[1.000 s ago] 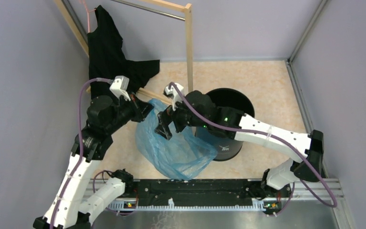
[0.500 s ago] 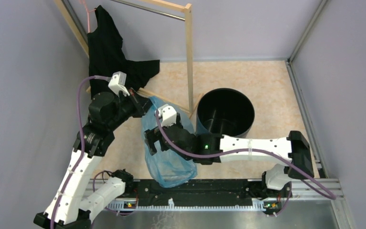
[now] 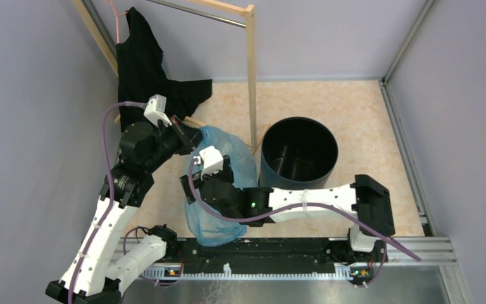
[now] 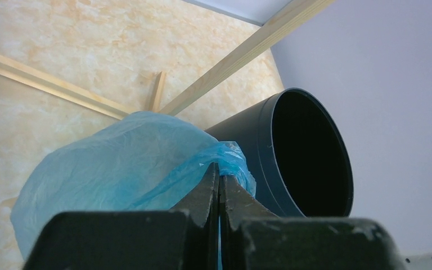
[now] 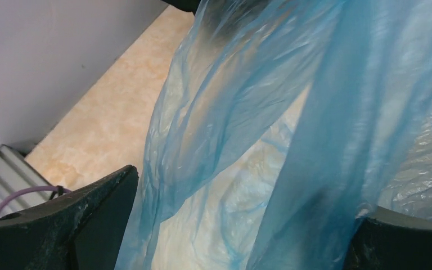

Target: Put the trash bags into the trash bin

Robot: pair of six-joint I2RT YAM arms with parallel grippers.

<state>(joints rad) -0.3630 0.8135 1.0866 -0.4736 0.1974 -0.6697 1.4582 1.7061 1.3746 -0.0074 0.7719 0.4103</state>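
- Top external view, nearest first: the right arm (image 3: 304, 197) reaches leftward, low along the near edge of the table (image 3: 342, 114). Its wrist is over the lower part of the trash bag (image 3: 210, 229).
- Right wrist view: the right gripper (image 5: 242, 225) has its fingers (image 5: 98, 211) spread wide. The blue film hangs in the gap between them, and nothing is clamped.
- The trash bag hangs as a wrinkled, translucent column. Its bottom folds lie toward the table's near edge and its top bulges up farther back.
- Left wrist view: the left gripper (image 4: 219, 188) has its fingers pressed together on a twisted edge at the bag's top, holding it up off the table.
- The trash bin (image 3: 277, 180) stands upright just to the right of the bag, its mouth open and dark inside. All of the bag is outside it.
- Behind the bag and the bin rises a wooden rack (image 3: 250, 69).
- Farthest back, a black garment (image 3: 140, 69) hangs from the rack's left end, its lower part spread on the table.
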